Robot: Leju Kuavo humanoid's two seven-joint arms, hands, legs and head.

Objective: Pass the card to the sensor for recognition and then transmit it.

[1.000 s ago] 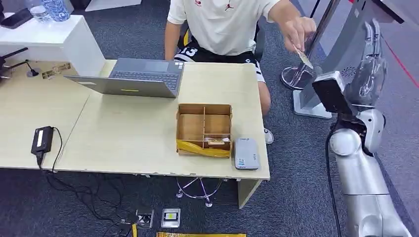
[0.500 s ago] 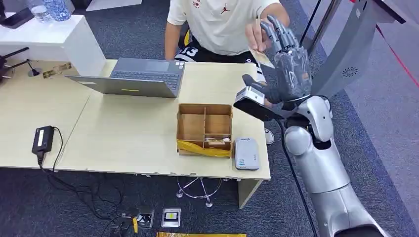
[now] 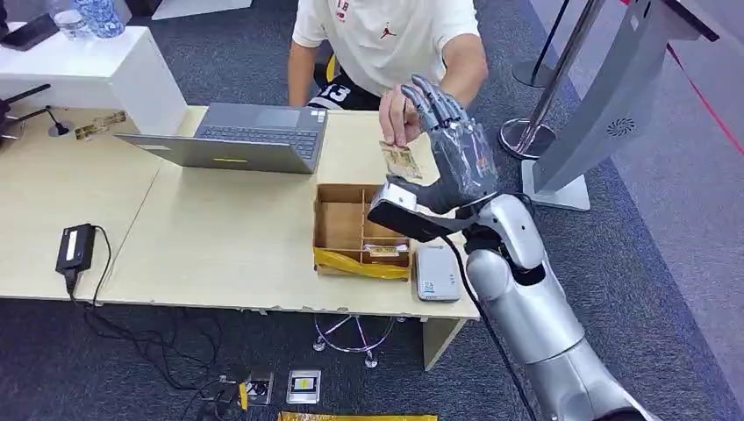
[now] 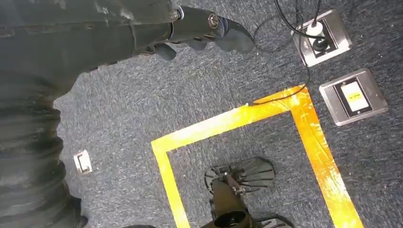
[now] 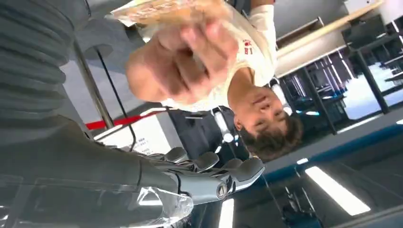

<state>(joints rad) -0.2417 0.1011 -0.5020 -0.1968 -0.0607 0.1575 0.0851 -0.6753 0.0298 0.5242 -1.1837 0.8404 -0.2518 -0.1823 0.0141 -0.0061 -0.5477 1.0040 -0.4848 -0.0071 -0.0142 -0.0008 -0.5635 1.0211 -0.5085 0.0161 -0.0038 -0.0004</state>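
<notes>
A person's hand [image 3: 399, 114] pinches a small yellowish card [image 3: 401, 160] above the table's far right part. My right hand [image 3: 456, 153] is raised right beside it, palm toward the card, fingers [image 5: 214, 173] spread and apart from it. In the right wrist view the card [image 5: 161, 10] sits in the person's fingers [image 5: 190, 52]. A grey card sensor [image 3: 437, 273] lies flat at the table's front right corner. My left hand [image 4: 204, 28] hangs over the carpet, holding nothing.
A divided cardboard box [image 3: 362, 230] stands just left of the sensor, to the left of my right forearm. A grey laptop [image 3: 241, 136] lies at the back of the table [image 3: 219, 254]. The person sits behind the table. A grey slanted stand [image 3: 605, 105] rises at the right.
My right arm has swung left from beside the grey stand to over the table. The person's hand with the card has moved left and down along with it.
</notes>
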